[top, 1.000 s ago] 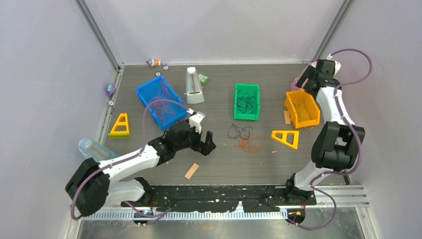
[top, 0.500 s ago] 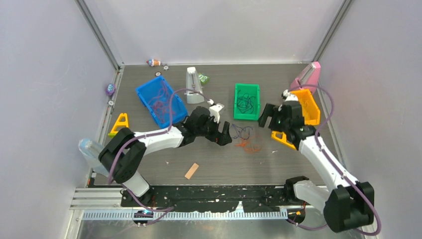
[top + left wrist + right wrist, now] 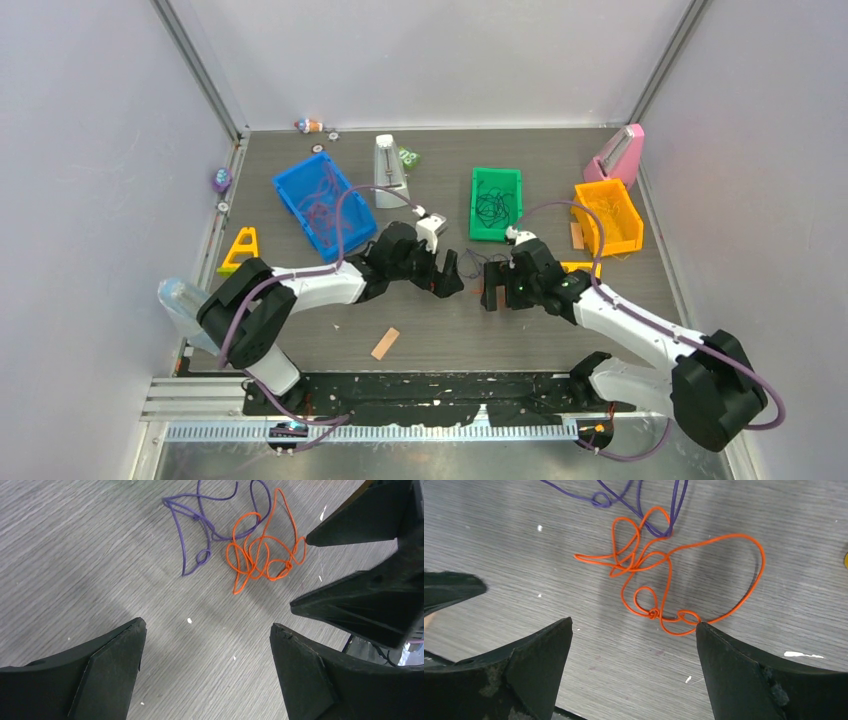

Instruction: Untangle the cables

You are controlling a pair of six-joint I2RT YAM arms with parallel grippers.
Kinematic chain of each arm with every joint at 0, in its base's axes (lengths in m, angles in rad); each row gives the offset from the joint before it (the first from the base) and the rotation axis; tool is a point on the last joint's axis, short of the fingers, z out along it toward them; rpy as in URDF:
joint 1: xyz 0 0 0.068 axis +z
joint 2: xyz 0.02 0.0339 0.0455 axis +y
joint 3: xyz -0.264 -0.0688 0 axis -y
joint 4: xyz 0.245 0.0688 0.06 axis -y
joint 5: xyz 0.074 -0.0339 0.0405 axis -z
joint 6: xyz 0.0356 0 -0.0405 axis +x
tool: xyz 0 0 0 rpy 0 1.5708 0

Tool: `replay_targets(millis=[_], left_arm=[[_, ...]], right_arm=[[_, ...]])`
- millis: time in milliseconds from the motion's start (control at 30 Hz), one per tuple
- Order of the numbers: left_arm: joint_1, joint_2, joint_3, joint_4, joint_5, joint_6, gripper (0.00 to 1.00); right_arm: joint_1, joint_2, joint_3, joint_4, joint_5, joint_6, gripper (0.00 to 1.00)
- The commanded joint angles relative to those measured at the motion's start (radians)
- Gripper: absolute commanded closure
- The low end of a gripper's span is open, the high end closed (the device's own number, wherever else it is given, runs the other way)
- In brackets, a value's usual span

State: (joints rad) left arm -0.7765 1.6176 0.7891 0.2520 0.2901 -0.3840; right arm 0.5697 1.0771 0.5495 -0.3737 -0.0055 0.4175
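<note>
Grey wood-grain table (image 3: 450, 330) is the work surface. I read it L to R on the top cam.

1. Blue bin (image 3: 290, 185): far L, thin wires inside, well apart from both grippers.
2. L gripper (image 3: 449, 274): jaws wide, nothing held. On its wrist cam both fingers (image 3: 107, 675) sit low in frame w/ bare table between them.
3. Loose cables (image 3: 474, 272): flat on the table at centre, between the two grippers.
   - The purple cable (image 3: 192, 520) is on the far side.
   - The orange cable (image 3: 257, 555) is nearer the arm bases.
   - The two overlap at one edge.
   - Ref. the L fingers: both cables lie ahead of the tips, outside the gap, no contact.
4. R gripper (image 3: 491, 286): jaws wide, nothing held.
   - On the L wrist cam its dark fingers enter from frame-right, w/ one tip just beside the orange loops.
   - On its own wrist cam the orange tangle lies ahead of the R fingers (image 3: 744, 680), approx. opposite the gap.
   - The lowest orange loop reaches the tip of the frame-right finger. I cannot tell whether it touches.
   - Purple strands lie farther out.
5. Green bin (image 3: 473, 205) and orange bin (image 3: 585, 215): behind and to the R of the cables, apart from them.
</note>
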Motion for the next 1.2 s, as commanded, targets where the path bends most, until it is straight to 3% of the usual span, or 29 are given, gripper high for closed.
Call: replay_targets(millis=[0,233,300,367,400,433,467,533,833,967,1067,1167], left_arm=[[0.006,-0.086,-0.051,0.138,-0.047,0.024,0.05],[0.006,-0.106,-0.066,0.145,-0.101,0.035,0.03],[0.006,-0.129,-0.088,0.152,-0.145,0.04,0.02],[0.007,-0.149,-0.105,0.156,-0.192,0.04,0.0],[0.008,-0.153,-0.111,0.161,-0.201,0.039,0.01],[0.008,-0.154,-0.114,0.162,-0.201,0.04,0.0],[0.008,-0.152,-0.112,0.161,-0.201,0.039,0.0],[0.009,-0.144,-0.101,0.152,-0.194,0.04,0.0],[0.014,-0.11,-0.062,0.099,-0.176,0.03,0.0],[0.013,-0.085,-0.038,0.071,-0.152,0.025,0.0],[0.013,-0.051,-0.011,0.056,-0.115,0.021,0.04],[0.013,0.0,0.044,0.018,-0.072,0.019,0.07]], right_arm=[[0.045,0.059,0.018,0.047,0.111,0.007,0.03],[0.152,0.198,0.068,0.056,0.251,0.008,0.15],[0.203,0.239,0.077,0.057,0.29,0.017,0.25],[0.231,0.25,0.08,0.061,0.318,0.023,0.46],[0.238,0.249,0.081,0.064,0.323,0.027,0.65],[0.25,0.239,0.082,0.071,0.324,0.026,0.73],[0.258,0.23,0.081,0.074,0.321,0.019,0.88],[0.284,0.191,0.078,0.098,0.288,0.001,0.94],[0.324,-0.038,0.025,0.122,0.091,-0.031,0.95],[0.325,-0.134,0.014,0.047,0.153,0.006,0.94],[0.324,-0.126,0.028,-0.016,0.225,0.034,0.83],[0.323,-0.121,0.049,-0.099,0.347,0.103,0.8]])
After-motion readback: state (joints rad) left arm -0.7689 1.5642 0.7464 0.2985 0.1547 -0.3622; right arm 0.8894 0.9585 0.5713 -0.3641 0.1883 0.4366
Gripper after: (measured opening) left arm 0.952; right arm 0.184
